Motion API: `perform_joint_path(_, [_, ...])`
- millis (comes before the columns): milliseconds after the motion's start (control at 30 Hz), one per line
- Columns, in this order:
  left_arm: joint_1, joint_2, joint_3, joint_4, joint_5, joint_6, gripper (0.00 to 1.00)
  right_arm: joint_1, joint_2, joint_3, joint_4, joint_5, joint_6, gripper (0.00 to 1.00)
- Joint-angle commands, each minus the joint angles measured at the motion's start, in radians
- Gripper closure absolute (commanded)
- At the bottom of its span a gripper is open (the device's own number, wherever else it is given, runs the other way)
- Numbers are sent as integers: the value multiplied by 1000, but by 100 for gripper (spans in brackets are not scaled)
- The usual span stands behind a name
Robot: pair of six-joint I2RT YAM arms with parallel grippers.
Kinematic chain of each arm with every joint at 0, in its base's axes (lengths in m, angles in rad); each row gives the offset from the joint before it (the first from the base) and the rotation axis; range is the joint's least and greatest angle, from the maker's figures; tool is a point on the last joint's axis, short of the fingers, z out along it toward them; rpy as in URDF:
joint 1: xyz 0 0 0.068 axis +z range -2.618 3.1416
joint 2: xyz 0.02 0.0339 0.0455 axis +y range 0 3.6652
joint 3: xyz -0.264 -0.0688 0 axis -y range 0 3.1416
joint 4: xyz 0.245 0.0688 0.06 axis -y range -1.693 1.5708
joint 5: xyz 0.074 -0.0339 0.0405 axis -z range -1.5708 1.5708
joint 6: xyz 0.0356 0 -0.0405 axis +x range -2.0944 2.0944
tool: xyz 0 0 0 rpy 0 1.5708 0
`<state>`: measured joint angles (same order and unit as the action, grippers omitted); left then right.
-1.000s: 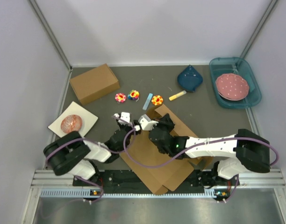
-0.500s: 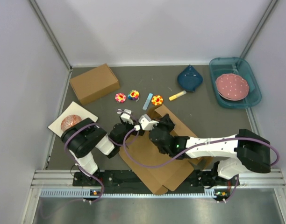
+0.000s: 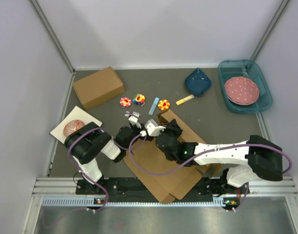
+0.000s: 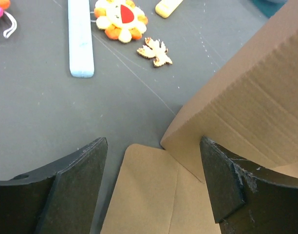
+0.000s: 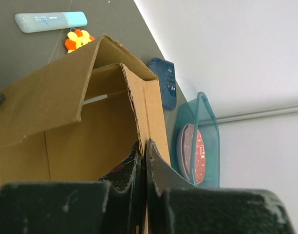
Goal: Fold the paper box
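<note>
The paper box [image 3: 154, 168] lies by the near edge of the surface [image 3: 212, 117], about in the middle. Most of it is flat. One side at its far end stands up like a wall.

The right hand [image 3: 156, 127] is clenched on the top edge of that wall. From its own camera, the thin brown card [image 5: 66, 112] goes right in between the two closed fingers [image 5: 154, 161].

The left hand [image 3: 133, 119] is released, with its fingers [image 4: 81, 180] wide apart and nothing in them. It is low over the surface, at the far left corner of the paper box. A flat bit of card lies between its fingers, and the wall is just beside one finger. I cannot tell if they touch.

A deeper brown box [image 3: 98, 87] sits in the far left corner. A green tray [image 3: 263, 80] with a pink plate [image 3: 241, 90] is in the far right corner. Three little flower toys [image 3: 139, 99] and a blue stick [image 3: 154, 105] lie just past the paper box.
</note>
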<state>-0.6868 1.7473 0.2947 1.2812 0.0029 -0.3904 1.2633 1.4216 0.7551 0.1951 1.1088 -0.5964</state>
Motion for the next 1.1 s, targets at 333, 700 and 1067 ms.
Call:
perform_joint_path(333, [23, -17, 129, 389, 51, -41, 13, 15, 50, -73, -218, -181, 168, 100])
perform_joint_path(700, [92, -98, 96, 389, 138, -47, 7, 16, 50, -76, -210, -193, 172, 100])
perform_joint_path(1067, [99, -65, 118, 389, 406, -94, 4, 16, 54, -74, -207, -198, 175, 100])
